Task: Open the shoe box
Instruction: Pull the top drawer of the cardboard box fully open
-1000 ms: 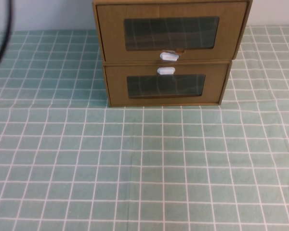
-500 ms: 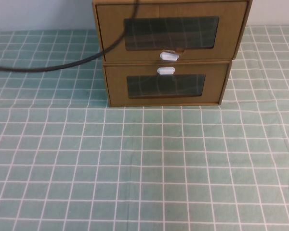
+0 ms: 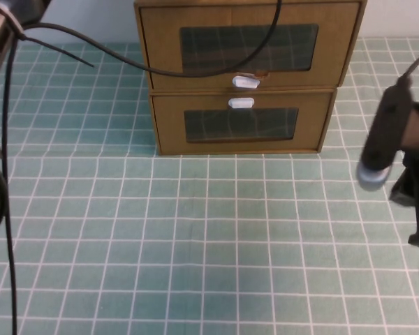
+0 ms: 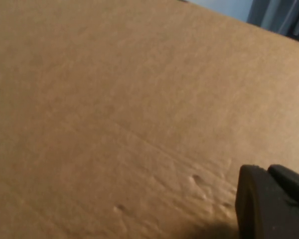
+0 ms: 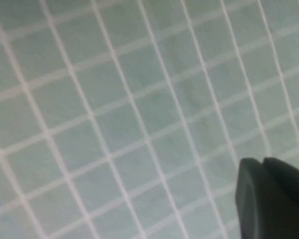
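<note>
You have the shoe box (image 3: 241, 77) at the desk's (image 3: 209, 244) 12 o'clock, long axis 9-to-3, white pulls (image 3: 245, 82) facing 6; the right tool (image 5: 263, 162), closed and empty at 3 o'clock, has them toward 10, while the left tool (image 4: 266, 172), closed too, hangs close to its cardboard.

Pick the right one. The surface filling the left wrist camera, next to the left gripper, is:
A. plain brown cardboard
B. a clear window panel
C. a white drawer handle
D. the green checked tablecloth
A: the left gripper, fingers shut, sits close to the plain brown cardboard of the shoe box. The right gripper, also shut, hangs over the green checked tablecloth.
</note>
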`<action>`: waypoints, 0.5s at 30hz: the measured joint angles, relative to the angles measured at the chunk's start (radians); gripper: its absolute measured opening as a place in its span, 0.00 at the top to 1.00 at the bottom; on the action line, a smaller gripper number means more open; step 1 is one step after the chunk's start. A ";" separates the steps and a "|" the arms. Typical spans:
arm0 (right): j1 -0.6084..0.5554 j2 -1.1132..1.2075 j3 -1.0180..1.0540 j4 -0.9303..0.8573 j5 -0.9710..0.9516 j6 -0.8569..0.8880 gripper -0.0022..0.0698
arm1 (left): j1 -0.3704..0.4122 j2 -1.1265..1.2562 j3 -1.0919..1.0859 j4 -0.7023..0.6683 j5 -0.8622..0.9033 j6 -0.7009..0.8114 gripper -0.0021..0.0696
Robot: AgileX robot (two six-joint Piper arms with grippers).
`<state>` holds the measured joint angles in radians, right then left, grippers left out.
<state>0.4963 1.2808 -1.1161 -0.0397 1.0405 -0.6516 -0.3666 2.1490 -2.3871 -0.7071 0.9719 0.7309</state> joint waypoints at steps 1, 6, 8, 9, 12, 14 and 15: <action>0.035 0.026 -0.009 -0.119 0.005 0.077 0.99 | 0.000 0.015 -0.012 0.000 0.005 -0.008 0.98; 0.124 0.119 -0.042 -0.462 -0.110 0.298 0.99 | 0.000 0.032 -0.030 -0.005 0.028 -0.026 0.98; 0.139 0.141 -0.051 -0.542 -0.214 0.324 0.99 | 0.000 0.032 -0.032 -0.007 0.064 -0.028 0.98; 0.146 0.148 -0.053 -0.577 -0.256 0.341 0.99 | 0.000 0.032 -0.033 -0.008 0.076 -0.028 0.98; 0.179 0.170 -0.053 -0.778 -0.361 0.461 0.99 | 0.000 0.032 -0.038 -0.013 0.119 -0.036 0.98; 0.216 0.183 -0.051 -0.967 -0.374 0.606 0.99 | 0.000 0.030 -0.040 -0.006 0.136 -0.065 0.98; 0.236 0.190 -0.051 -1.046 -0.374 0.672 0.99 | 0.000 0.028 -0.041 0.001 0.141 -0.080 0.98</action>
<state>0.7324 1.4708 -1.1671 -1.0858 0.6662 0.0203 -0.3666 2.1771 -2.4283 -0.7059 1.1128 0.6511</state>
